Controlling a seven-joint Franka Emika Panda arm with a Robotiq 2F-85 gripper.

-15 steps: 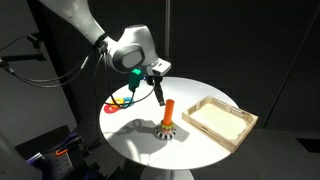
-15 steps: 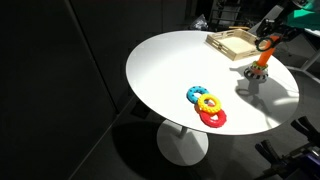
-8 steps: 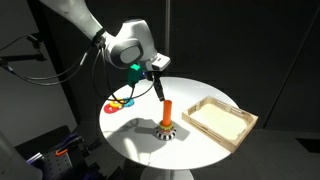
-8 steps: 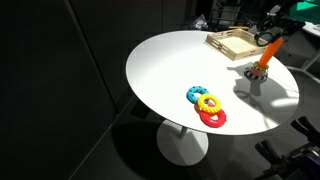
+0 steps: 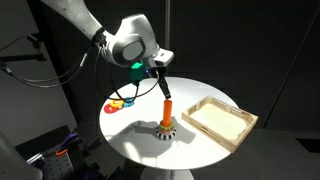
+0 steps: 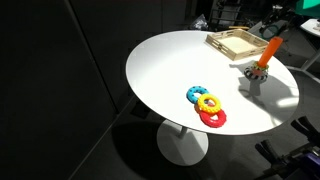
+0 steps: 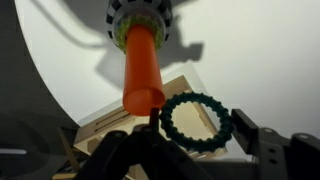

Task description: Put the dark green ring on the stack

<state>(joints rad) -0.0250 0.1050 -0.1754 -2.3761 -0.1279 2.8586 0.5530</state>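
In the wrist view my gripper [image 7: 197, 125] is shut on the dark green ring [image 7: 196, 147], held flat between the two fingers. The orange peg [image 7: 143, 65] of the stack rises from its patterned base [image 7: 140, 20] just beside the ring, its top close to the ring's edge and outside the hole. In both exterior views the gripper [image 5: 163, 88] [image 6: 272, 34] hangs just above and beside the top of the peg [image 5: 168, 112] [image 6: 268, 52]. The ring itself is too small to make out there.
A shallow pale wooden tray [image 5: 222, 121] [image 6: 231, 42] lies close behind the stack. Blue, yellow and red rings [image 5: 118, 102] [image 6: 207, 106] lie in a cluster on the round white table [image 5: 140, 140] [image 6: 170, 65], away from the peg.
My gripper has risen a little with the ring and shifted towards the top of the peg. The stack, tray and loose rings have not moved.
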